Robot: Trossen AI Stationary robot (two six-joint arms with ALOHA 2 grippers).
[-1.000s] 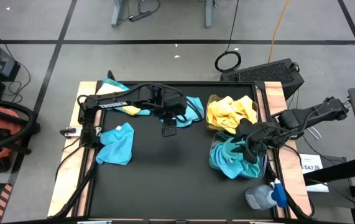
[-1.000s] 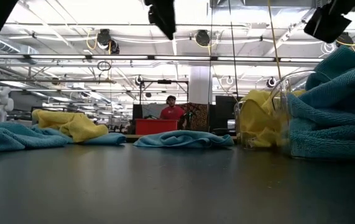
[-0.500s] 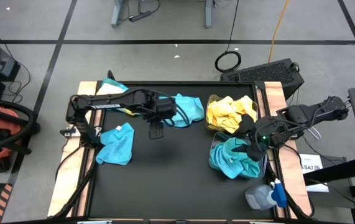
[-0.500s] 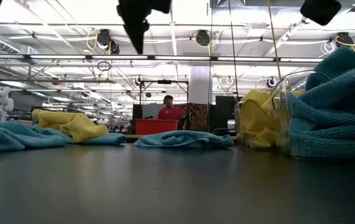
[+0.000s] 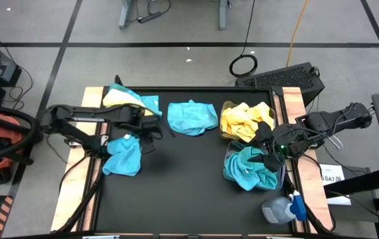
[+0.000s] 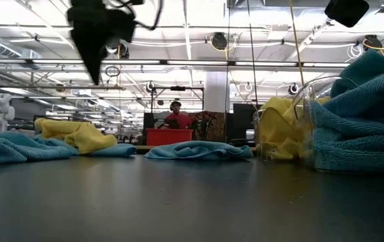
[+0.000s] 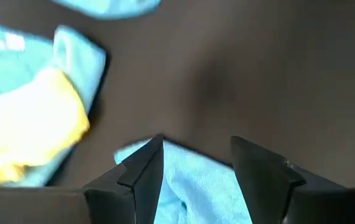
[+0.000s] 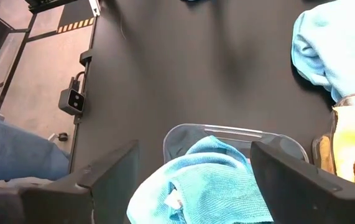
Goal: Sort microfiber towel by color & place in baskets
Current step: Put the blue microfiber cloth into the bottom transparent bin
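— Three loose cloths lie on the left half of the mat. Why is the left gripper (image 5: 151, 127) parked among them?

— My guess is it's lining up on the teal towel (image 5: 124, 154) near the left edge; in its wrist view the fingers (image 7: 141, 171) stand apart with nothing between them, teal cloth just beneath. Behind it a yellow towel (image 5: 117, 97) lies partly on another teal one, and a spread teal towel (image 5: 192, 116) sits mid-table.

— And the bins?

— Both stand on the right side, touching. The far basket (image 5: 226, 135) holds yellow cloths (image 5: 245, 121); the near basket (image 8: 233, 135) holds teal cloths (image 5: 247, 169), heaped above its rim.

— The right gripper (image 5: 267, 151)?

— It hangs over the teal bin, jaws wide open and holding nothing, probably placed for dropping. A grey bottle (image 5: 281, 209) lies in front of the bins.
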